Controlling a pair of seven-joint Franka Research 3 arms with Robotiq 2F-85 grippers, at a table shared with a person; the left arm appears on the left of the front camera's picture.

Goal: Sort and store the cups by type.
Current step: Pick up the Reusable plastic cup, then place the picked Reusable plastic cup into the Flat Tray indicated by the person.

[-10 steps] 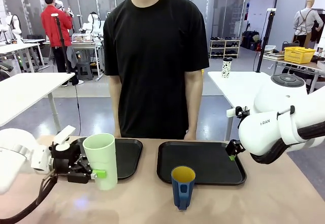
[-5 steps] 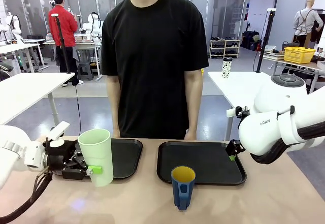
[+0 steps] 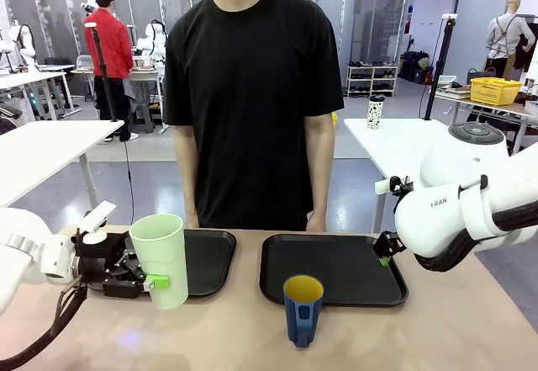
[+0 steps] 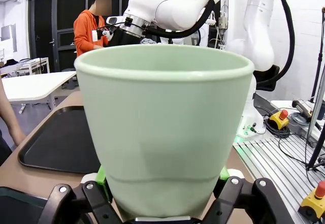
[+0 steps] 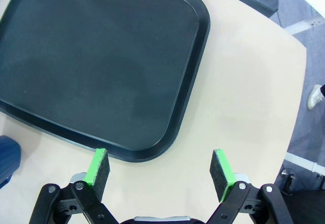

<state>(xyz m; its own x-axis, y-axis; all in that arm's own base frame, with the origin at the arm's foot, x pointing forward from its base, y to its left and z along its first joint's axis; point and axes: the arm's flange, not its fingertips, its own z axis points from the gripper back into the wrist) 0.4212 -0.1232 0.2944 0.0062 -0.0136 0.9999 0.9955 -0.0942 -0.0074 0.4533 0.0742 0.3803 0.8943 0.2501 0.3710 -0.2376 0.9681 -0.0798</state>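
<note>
A tall pale green tumbler [image 3: 161, 259] is held well above the table at the left, tilted a little, with my left gripper [image 3: 150, 283] shut on its lower part. In the left wrist view the tumbler [image 4: 163, 132] looms between the green pads [image 4: 102, 175]. The dark blue mug [image 3: 302, 310] with a yellow inside stands on the table in front of the right tray [image 3: 333, 268]; a sliver of the mug [image 5: 8, 159] shows in the right wrist view. My right gripper [image 5: 160, 169] hangs open over the near right corner of that tray [image 5: 96, 66], with nothing between its fingers.
A second black tray [image 3: 206, 258] lies behind the tumbler at the left. A person in a black shirt [image 3: 252, 93] stands at the far edge, hands down by the table. My right arm [image 3: 471, 207] bulks over the table's right end.
My left gripper has drawn the green tumbler a little to the left and up, and tilted it slightly. The right arm and the blue mug have not moved.
</note>
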